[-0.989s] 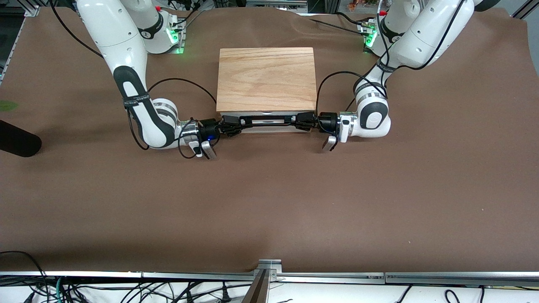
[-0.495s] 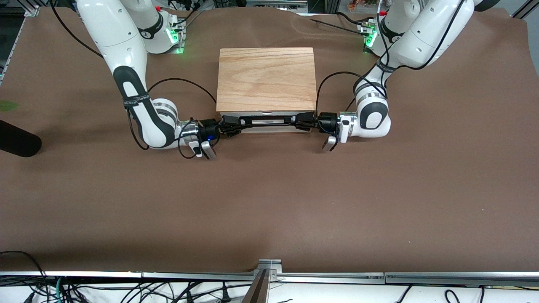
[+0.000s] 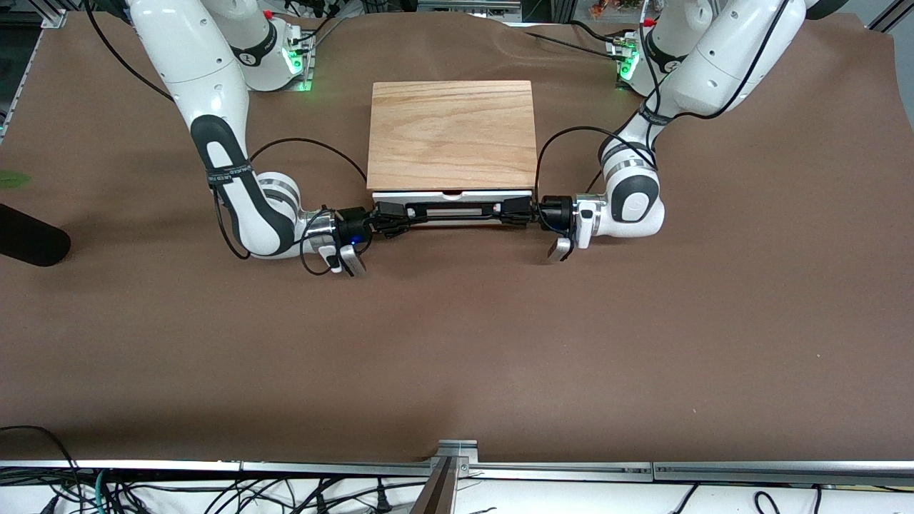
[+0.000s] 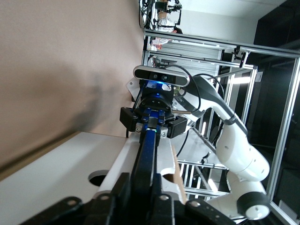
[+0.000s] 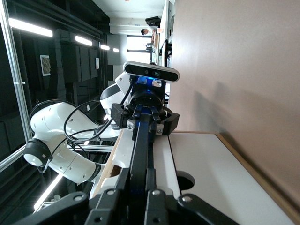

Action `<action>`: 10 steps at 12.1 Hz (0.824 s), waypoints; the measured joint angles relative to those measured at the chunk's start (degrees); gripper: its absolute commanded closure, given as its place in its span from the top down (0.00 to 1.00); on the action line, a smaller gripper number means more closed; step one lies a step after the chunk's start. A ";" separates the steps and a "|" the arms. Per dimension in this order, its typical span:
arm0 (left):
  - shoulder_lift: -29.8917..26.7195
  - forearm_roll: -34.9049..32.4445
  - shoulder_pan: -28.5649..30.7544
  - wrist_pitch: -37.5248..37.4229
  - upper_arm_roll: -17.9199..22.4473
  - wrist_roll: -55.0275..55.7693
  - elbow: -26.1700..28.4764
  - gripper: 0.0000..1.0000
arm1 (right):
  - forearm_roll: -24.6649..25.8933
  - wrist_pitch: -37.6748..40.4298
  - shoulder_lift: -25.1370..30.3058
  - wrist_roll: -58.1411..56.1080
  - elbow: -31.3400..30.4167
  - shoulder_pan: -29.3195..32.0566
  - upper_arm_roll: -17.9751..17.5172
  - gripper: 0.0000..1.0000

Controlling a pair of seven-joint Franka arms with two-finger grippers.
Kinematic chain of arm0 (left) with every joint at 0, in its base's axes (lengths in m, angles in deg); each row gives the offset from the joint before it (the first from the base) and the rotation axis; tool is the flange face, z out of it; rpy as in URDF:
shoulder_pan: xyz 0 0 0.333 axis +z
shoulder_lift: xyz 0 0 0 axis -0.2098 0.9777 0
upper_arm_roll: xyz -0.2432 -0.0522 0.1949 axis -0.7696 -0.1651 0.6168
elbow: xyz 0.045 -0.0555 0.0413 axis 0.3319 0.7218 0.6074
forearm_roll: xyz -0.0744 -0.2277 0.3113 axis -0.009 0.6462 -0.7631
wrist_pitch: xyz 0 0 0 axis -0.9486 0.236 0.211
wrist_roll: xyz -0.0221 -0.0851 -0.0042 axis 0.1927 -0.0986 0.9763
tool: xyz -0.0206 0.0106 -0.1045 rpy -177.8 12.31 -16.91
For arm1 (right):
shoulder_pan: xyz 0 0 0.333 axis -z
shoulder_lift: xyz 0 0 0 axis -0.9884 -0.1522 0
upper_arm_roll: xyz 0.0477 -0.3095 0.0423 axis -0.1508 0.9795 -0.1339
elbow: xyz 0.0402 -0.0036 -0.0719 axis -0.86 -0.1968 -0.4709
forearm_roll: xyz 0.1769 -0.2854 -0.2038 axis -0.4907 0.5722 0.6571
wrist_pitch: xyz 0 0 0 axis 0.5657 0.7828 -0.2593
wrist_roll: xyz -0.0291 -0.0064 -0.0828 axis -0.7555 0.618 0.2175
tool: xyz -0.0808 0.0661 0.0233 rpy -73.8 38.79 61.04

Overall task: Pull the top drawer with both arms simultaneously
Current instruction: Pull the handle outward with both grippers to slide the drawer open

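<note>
The top drawer [image 3: 452, 194] shows as a white strip sticking out a little from under the light-wood cabinet top [image 3: 452, 132]. Its wide black wire handle [image 3: 452, 209] runs along the front. My left gripper [image 3: 511, 209] is shut on the handle's end toward the left arm. My right gripper [image 3: 395, 213] is shut on the end toward the right arm. In the left wrist view my left gripper [image 4: 143, 190] clamps the handle [image 4: 149, 150], with the right gripper [image 4: 152, 124] at its other end. In the right wrist view my right gripper [image 5: 139, 190] clamps the handle [image 5: 140, 145], facing the left gripper [image 5: 143, 118].
The lower white front panel [image 4: 61, 173] with a round finger hole sits beneath the handle and also shows in the right wrist view [image 5: 211, 173]. Brown table cloth [image 3: 457, 343] spreads nearer the front camera. A black object [image 3: 28, 239] lies at the right arm's end.
Both grippers have moved toward the front camera with the handle, and the top drawer's white front has come a little out from under the wood top.
</note>
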 measured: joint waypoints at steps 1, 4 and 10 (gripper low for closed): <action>0.06 -0.03 -0.20 0.52 0.08 0.92 -0.48 0.00 | 0.25 -0.08 -0.11 0.25 0.49 0.00 0.11 0.13; 0.65 -0.06 -0.32 0.63 0.42 1.30 -1.66 0.00 | 0.38 -0.09 -0.95 1.47 2.19 -0.06 0.43 0.13; 3.39 -0.25 -0.85 1.17 1.81 3.95 -6.82 0.00 | 0.47 0.33 -5.39 5.57 9.85 -0.10 1.47 0.13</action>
